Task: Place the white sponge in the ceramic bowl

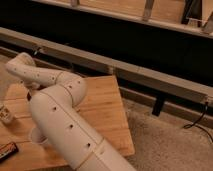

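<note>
Arm point(60, 125) is filling the camera view, bending from the lower right up through an elbow and out over the left of the table point(107, 115), probably because it is rising from the table there. Its bulk is hiding the gripper, which is sitting somewhere behind the forearm above the table's left part, but it is released. No sponge is showing, likely covered too, and the bowl is only partly showing. A dark bar point(7, 149) is lying near the left edge.
</note>
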